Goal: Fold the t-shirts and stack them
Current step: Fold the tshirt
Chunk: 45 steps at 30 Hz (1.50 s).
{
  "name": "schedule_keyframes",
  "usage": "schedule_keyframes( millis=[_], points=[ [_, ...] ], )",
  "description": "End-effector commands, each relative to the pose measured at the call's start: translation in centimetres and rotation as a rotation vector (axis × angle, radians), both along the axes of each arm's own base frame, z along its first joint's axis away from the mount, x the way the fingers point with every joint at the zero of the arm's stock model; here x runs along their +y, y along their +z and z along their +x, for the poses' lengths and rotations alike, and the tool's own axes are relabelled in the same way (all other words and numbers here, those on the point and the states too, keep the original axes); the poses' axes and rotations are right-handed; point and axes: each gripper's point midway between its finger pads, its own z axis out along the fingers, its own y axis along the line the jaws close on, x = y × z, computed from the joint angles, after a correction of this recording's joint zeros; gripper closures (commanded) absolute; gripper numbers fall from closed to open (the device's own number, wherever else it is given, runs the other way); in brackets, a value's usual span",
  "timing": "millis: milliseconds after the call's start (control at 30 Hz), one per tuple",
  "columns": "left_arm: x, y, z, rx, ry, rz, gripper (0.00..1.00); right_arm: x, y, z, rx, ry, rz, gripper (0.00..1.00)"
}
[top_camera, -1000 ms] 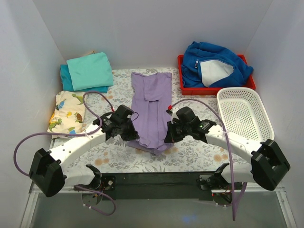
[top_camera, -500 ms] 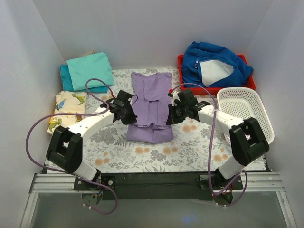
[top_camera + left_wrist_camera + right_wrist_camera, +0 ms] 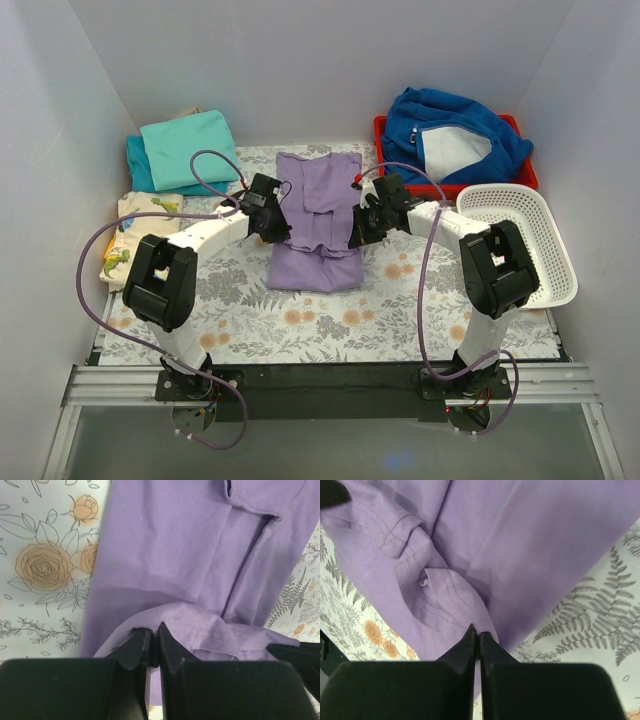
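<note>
Both arms are dragging the hem of the lavender tee farther up the counter than a second ago, doubling it over mid-counter. The left fingers and right fingers are each pinching shut on a hem corner, probably so the fold is landing square.

We log at 1 o'clock: blue fleece jacket heaped in red tray | 3 o'clock: white slotted basket just beside that tray | 9 o'clock: dinosaur-print cloth lying flat | under all: floral table cover
</note>
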Motion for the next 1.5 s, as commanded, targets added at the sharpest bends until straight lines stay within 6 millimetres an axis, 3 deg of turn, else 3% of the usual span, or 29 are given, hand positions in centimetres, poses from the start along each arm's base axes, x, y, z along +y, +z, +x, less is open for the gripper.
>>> schedule_keyframes(
  millis=[0, 67, 133, 167, 200, 233, 267, 333, 467, 533, 600, 733, 833, 933, 1100, 1267, 1467],
  points=[
    [0.1, 1.7, 2.1, -0.074, -0.002, -0.003, 0.96, 0.4, 1.8, 2.9, -0.085, 0.004, 0.023, 0.99],
    [0.3, 1.5, 2.2, -0.076, -0.001, 0.002, 0.95, -0.2, 1.5, 3.9, -0.100, -0.018, 0.000, 0.98],
    [0.5, 1.2, 2.5, -0.076, -0.008, -0.001, 0.82, -0.6, 1.7, 5.3, -0.136, -0.027, -0.022, 0.93],
    [0.5, 1.2, 2.7, -0.080, -0.008, -0.002, 0.70, -0.8, 1.6, 5.8, -0.141, -0.030, -0.023, 0.64],
    [0.6, 1.0, 2.9, -0.079, -0.010, -0.001, 0.44, -0.8, 2.2, 6.6, -0.163, -0.027, -0.019, 0.57],
    [0.7, 1.3, 3.2, -0.088, -0.011, 0.002, 0.31, -1.1, 2.0, 7.0, -0.171, -0.042, -0.034, 0.52],
    [0.9, 1.7, 3.7, -0.105, -0.011, 0.010, 0.27, -1.8, 2.2, 7.6, -0.190, -0.059, -0.050, 0.41],
    [2.1, 2.4, 4.7, -0.139, 0.024, 0.055, 0.18, -2.7, 3.5, 9.2, -0.260, -0.089, -0.077, 0.37],
    [3.4, 5.3, 6.3, -0.207, 0.049, 0.063, 0.16, -3.0, 6.4, 9.4, -0.329, -0.097, -0.055, 0.36],
    [3.2, 6.2, 6.0, -0.226, 0.023, 0.051, 0.16, -1.4, 8.2, 7.7, -0.324, -0.036, 0.054, 0.36],
    [2.0, 7.5, 5.3, -0.248, -0.030, -0.016, 0.16, -0.6, 7.9, 5.9, -0.271, -0.010, 0.102, 0.36],
    [-0.4, 5.9, 2.2, -0.177, -0.136, -0.157, 0.16, 2.3, 6.6, 1.9, -0.167, 0.086, 0.187, 0.37],
    [-1.5, 3.4, 0.0, -0.125, -0.188, -0.236, 0.16, 3.9, 5.4, 0.7, -0.127, 0.126, 0.218, 0.37],
    [-2.4, 2.1, -0.7, -0.082, -0.216, -0.291, 0.17, 4.6, 3.7, 1.0, -0.099, 0.124, 0.221, 0.38],
    [-2.6, 0.4, 0.1, -0.088, -0.211, -0.290, 0.18, 4.0, 0.7, 1.9, -0.091, 0.102, 0.149, 0.38],
    [-1.6, -1.7, 0.5, -0.057, -0.170, -0.222, 0.19, 1.8, -2.4, 1.5, -0.053, 0.035, 0.019, 0.38],
    [1.1, -4.9, -2.1, 0.023, -0.117, -0.108, 0.19, -2.3, -5.6, -0.5, -0.016, -0.035, -0.159, 0.38]
  ],
)
